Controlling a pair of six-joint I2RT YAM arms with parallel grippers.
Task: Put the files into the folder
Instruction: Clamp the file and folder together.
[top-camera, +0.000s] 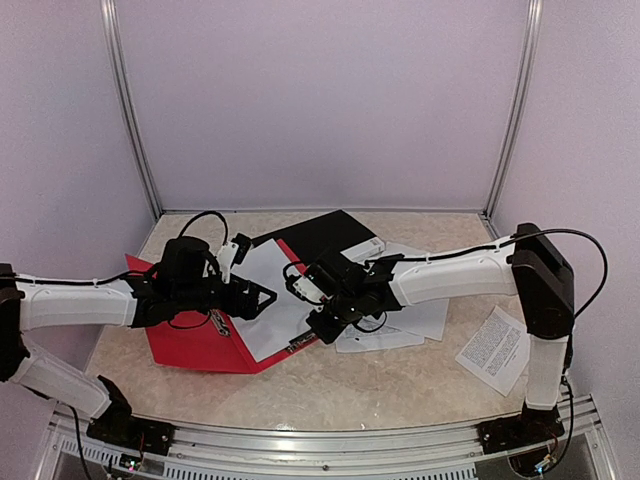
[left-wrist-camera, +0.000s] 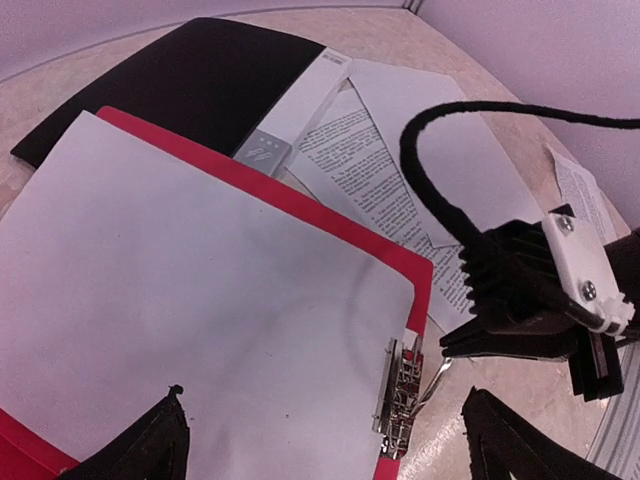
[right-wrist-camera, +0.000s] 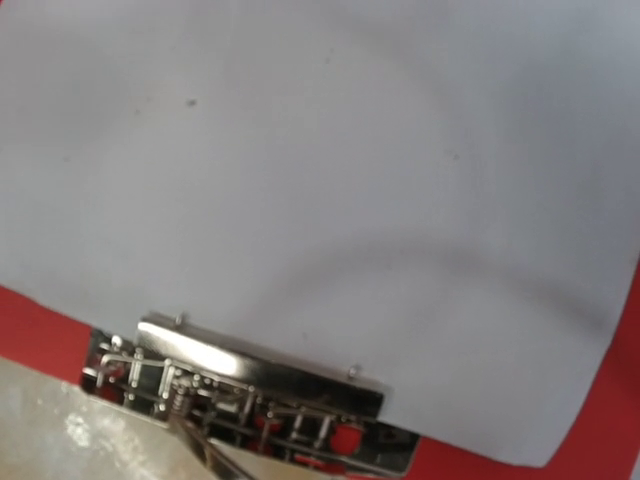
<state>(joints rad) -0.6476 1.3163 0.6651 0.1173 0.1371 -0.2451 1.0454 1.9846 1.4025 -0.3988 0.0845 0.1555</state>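
The red folder (top-camera: 190, 345) (left-wrist-camera: 300, 205) (right-wrist-camera: 40, 320) lies open at the left centre. One blank white file (top-camera: 265, 300) (left-wrist-camera: 200, 290) (right-wrist-camera: 330, 170) rests on it, its edge under the metal clip (left-wrist-camera: 400, 395) (right-wrist-camera: 260, 395). My right gripper (top-camera: 318, 322) (left-wrist-camera: 450, 350) is shut on the clip's thin wire lever (left-wrist-camera: 435, 372) (right-wrist-camera: 205, 450) at the folder's right edge. My left gripper (top-camera: 255, 297) (left-wrist-camera: 330, 450) hangs open above the sheet, with the clip between its fingers' line and nothing held. More files, printed and blank (top-camera: 410, 320) (left-wrist-camera: 370, 170), lie under the right arm.
A black folder with a white band (top-camera: 315, 232) (left-wrist-camera: 200, 85) lies behind the red one, partly under it. A small printed sheet (top-camera: 495, 350) lies alone near the right arm's base. Metal frame posts and white walls close in the table.
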